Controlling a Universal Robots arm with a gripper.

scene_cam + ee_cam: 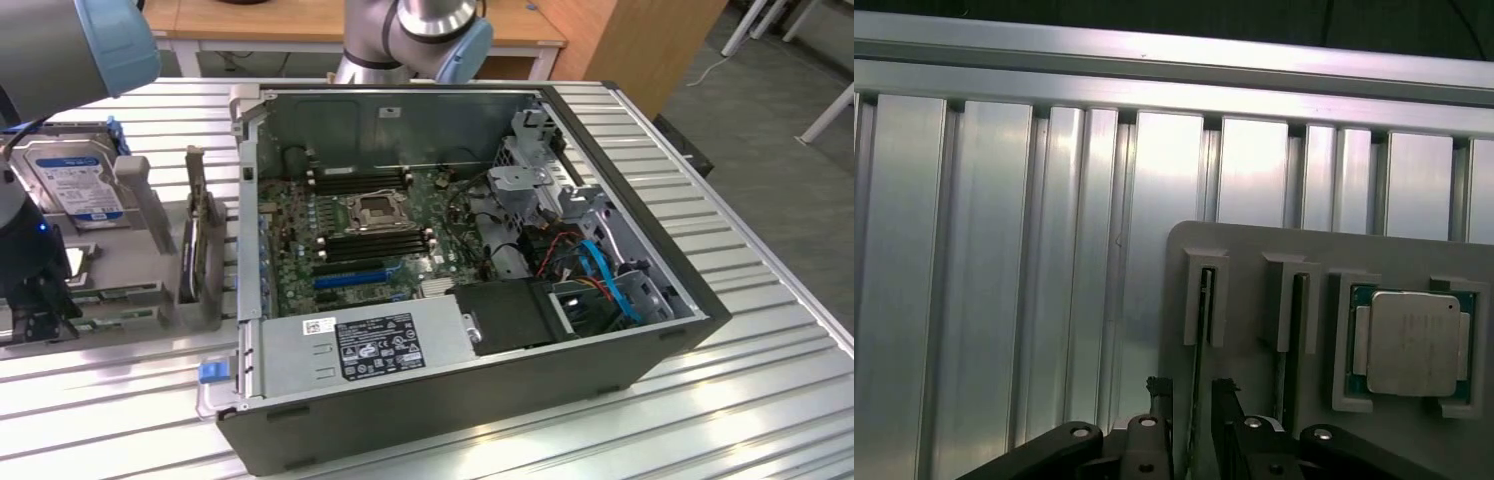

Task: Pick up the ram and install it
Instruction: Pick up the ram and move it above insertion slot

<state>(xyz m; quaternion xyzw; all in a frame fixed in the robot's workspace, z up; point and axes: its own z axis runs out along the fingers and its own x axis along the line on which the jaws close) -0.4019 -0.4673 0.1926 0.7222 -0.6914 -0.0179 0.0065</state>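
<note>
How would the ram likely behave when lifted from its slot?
Probably stiff: the ram stands straight on edge in its holder. Likely light, being so thin. It may tip over once free of the slot, given that narrow edge.

No word, brand or number can be made out anywhere, though several labels are there. A black label (pixel 380 348) with white print and rows of small marks lies on the silver power supply (pixel 294 358), at the near edge of the open computer case (pixel 641 360); its lines are too small to read. Just beside it, toward the exterior view's left, is a small white sticker (pixel 318 325) with dark print, also illegible. The hard drive (pixel 78 185), standing at the exterior view's left, carries a blue and white label (pixel 83 200) whose text cannot be read.
</note>
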